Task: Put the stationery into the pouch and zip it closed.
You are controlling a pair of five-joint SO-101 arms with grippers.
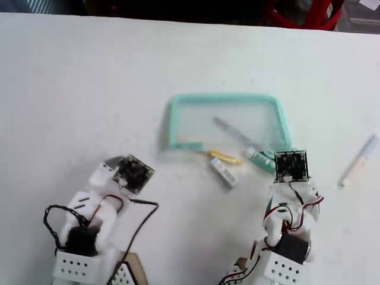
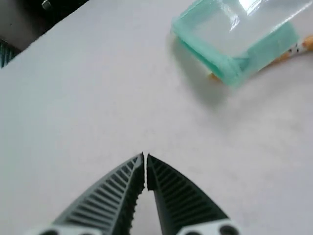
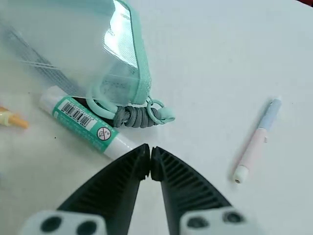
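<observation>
A clear pouch with a mint-green border lies flat at the table's middle, a ruler showing through it. At its near edge lie a yellow pen, a white eraser and a green-and-white glue stick. A pale pen lies far to the right. My right gripper is shut and empty, just short of the glue stick and the pouch's grey cord with its ring pull. My left gripper is shut and empty over bare table, the pouch's corner ahead of it.
The pale pen lies off to one side of my right gripper. Both arm bases stand at the table's near edge, with black and red cables looping around each. Red and dark objects sit beyond the far edge.
</observation>
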